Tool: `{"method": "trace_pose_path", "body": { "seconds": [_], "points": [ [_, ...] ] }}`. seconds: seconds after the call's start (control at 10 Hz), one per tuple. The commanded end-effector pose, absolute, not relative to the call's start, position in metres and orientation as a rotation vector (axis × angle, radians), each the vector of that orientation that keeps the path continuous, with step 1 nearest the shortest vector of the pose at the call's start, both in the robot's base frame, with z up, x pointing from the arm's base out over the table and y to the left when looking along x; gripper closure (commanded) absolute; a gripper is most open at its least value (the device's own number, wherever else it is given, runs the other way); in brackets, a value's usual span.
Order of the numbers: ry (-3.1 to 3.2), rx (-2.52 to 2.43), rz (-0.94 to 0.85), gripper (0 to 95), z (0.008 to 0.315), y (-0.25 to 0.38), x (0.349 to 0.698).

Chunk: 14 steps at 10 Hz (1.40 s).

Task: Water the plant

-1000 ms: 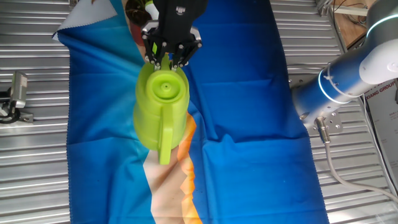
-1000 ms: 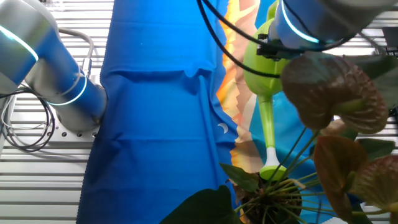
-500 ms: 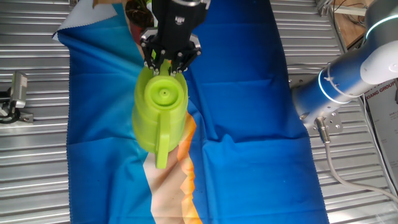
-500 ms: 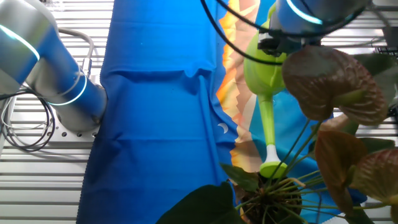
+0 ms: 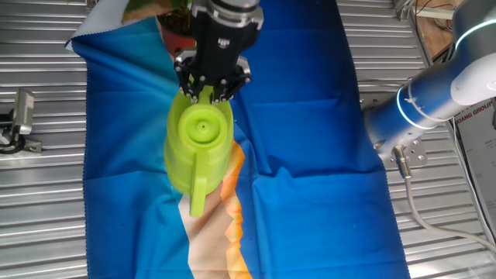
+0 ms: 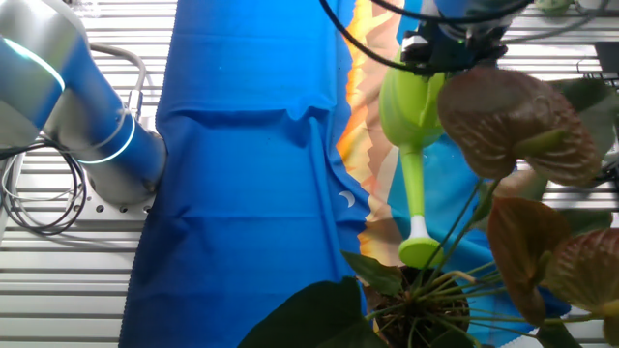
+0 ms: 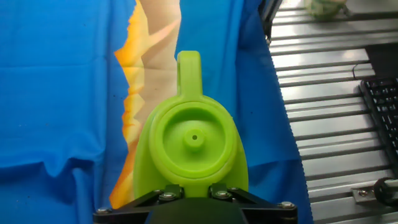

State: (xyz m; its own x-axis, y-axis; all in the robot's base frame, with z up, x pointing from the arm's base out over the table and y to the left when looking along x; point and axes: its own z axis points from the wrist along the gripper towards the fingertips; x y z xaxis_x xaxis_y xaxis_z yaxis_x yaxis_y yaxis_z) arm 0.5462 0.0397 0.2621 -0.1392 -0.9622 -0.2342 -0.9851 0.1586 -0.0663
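My gripper (image 5: 211,91) is shut on the lime-green watering can (image 5: 198,147), which it holds from above near the spout side, with the handle (image 5: 195,200) pointing away from the plant. In the hand view the can (image 7: 193,149) fills the middle, and the gripper (image 7: 193,190) clamps its near edge. The plant (image 5: 174,19) peeks out at the top, mostly hidden by the arm. In the other fixed view the can's long spout (image 6: 416,208) slopes down, its tip just above the base of the plant (image 6: 426,304), whose large reddish-brown leaves (image 6: 508,126) partly cover the can (image 6: 406,101).
A blue cloth (image 5: 310,116) with an orange and beige patch (image 5: 221,232) covers the slatted metal table (image 5: 39,201). The arm's blue base (image 5: 418,108) stands at the right. A metal fixture (image 5: 19,120) sits at the left edge. A keyboard (image 7: 382,106) lies beside the cloth.
The gripper and the can have shifted slightly away from the plant and turned a little. The spout tip is still just above the plant's base.
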Motion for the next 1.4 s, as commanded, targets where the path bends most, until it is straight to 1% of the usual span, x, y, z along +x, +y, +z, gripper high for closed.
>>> {"method": "trace_pose_path", "body": {
  "seconds": [0.1,1.4],
  "points": [
    [2.229,-1.917,0.133,95.0,0.26,0.045,0.548],
    [2.392,-1.986,-0.029,95.0,0.236,0.087,0.545]
  ]
}}
